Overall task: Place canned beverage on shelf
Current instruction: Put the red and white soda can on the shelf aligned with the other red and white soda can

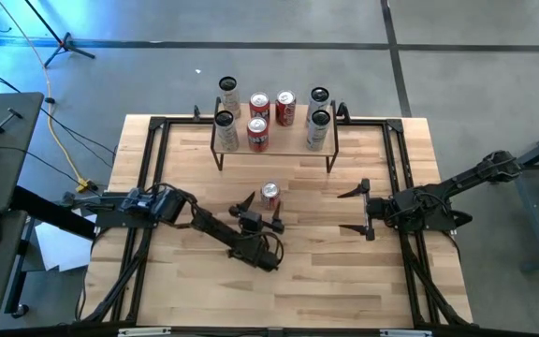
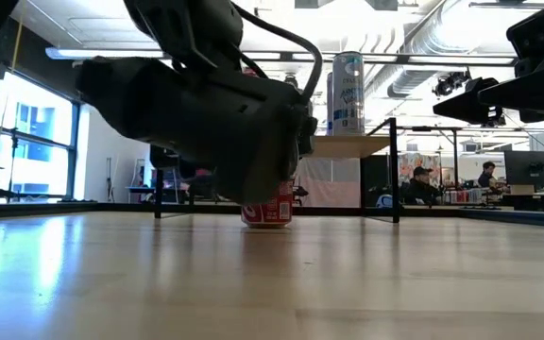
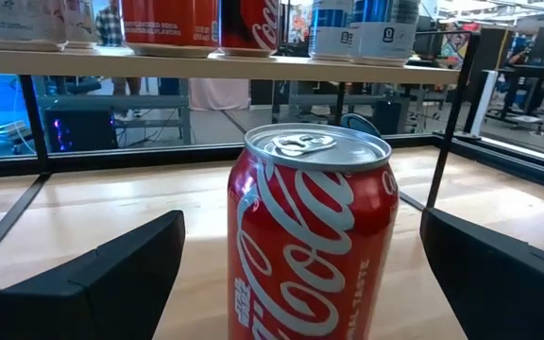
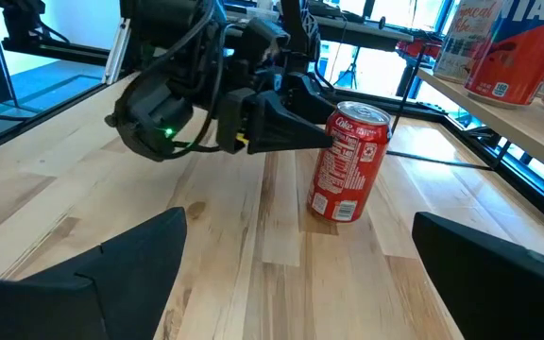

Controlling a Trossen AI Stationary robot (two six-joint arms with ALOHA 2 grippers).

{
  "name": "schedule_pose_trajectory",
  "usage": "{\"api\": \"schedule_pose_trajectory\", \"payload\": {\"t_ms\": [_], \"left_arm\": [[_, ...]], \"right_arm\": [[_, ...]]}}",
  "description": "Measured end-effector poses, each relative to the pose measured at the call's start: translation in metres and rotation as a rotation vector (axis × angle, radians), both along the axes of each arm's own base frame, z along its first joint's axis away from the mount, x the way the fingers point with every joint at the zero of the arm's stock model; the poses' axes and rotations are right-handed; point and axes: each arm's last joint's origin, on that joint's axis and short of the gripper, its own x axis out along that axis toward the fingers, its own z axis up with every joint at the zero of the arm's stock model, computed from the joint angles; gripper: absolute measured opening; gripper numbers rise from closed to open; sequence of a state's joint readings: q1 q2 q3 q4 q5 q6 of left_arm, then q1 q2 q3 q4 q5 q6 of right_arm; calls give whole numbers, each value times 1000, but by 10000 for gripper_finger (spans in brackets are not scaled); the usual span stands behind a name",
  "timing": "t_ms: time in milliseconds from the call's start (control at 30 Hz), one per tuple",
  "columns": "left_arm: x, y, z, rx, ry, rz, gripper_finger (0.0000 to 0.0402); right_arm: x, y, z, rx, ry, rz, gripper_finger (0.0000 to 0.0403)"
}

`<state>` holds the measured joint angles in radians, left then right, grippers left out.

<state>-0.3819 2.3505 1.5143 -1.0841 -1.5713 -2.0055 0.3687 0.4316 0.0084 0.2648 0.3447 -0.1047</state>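
Note:
A red cola can [image 3: 310, 236] stands upright on the wooden tabletop [image 1: 326, 271], in front of the shelf [image 1: 288, 140]. My left gripper [image 1: 262, 212] lies level and low over the table, open. Its two fingers stand on either side of the can [image 1: 269, 194], and the left wrist view shows a gap on each side. The shelf's light top board [image 3: 253, 61] carries several upright red and silver cans. My right gripper [image 1: 344, 212] waits open at the table's right, pointing toward the can [image 4: 349, 162].
The shelf's thin black legs [image 1: 217, 159] stand just beyond the can. Black rails [image 1: 152, 159] run along the tabletop's left, right and far sides. Bare wood lies between the can and my right gripper. People sit in the room behind the table [image 2: 423, 184].

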Motion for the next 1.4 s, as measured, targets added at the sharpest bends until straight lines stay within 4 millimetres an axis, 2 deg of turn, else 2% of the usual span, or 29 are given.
{"api": "schedule_pose_trajectory", "payload": {"t_ms": [333, 533, 667, 867, 967, 1133, 1400], "left_arm": [[13, 20, -2, -13, -34, 58, 400], [20, 28, -3, 10, 27, 82, 390], [22, 32, -3, 12, 34, 96, 359], [25, 40, -3, -1, -7, 115, 279], [26, 39, -4, -4, -16, 114, 253], [26, 37, -4, 1, 1, 109, 253], [32, 15, 6, 20, 114, 63, 253]], "right_arm": [[0, 0, 0, 0, 0, 0, 400], [0, 0, 0, 0, 0, 0, 400], [0, 0, 0, 0, 0, 0, 400], [0, 0, 0, 0, 0, 0, 400], [0, 0, 0, 0, 0, 0, 400], [0, 0, 0, 0, 0, 0, 400], [0, 0, 0, 0, 0, 0, 400]]}}
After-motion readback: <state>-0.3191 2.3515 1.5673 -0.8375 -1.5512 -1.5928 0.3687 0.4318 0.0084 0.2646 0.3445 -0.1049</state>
